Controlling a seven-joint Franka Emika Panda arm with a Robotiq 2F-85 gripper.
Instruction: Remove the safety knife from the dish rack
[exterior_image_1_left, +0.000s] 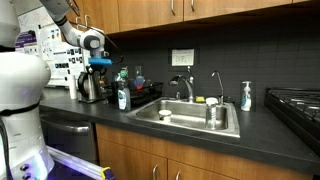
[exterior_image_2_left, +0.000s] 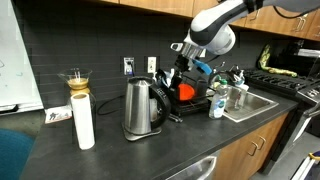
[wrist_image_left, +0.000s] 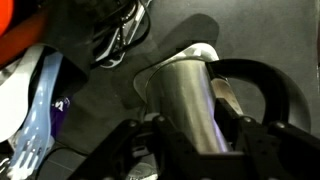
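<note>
The black dish rack (exterior_image_1_left: 150, 95) stands on the counter left of the steel sink; it also shows in an exterior view (exterior_image_2_left: 203, 102). An orange thing (exterior_image_2_left: 185, 91), which looks like a bowl, lies at the rack's near end. It shows as an orange patch at the top left of the wrist view (wrist_image_left: 10, 20). My gripper (exterior_image_2_left: 177, 72) hangs beside it, fingers tilted down, and sits above the kettle in an exterior view (exterior_image_1_left: 97, 66). In the wrist view the jaws (wrist_image_left: 188, 125) stand apart, with a steel cylinder (wrist_image_left: 185, 95) showing between them. I cannot tell whether they touch it.
A steel kettle (exterior_image_2_left: 145, 108) stands on the dark counter beside the rack (exterior_image_1_left: 90, 88). A paper towel roll (exterior_image_2_left: 84, 122) and a glass coffee maker (exterior_image_2_left: 77, 82) stand further along. The sink (exterior_image_1_left: 190, 118) holds a cup. Bottles (exterior_image_1_left: 123, 96) stand by the rack.
</note>
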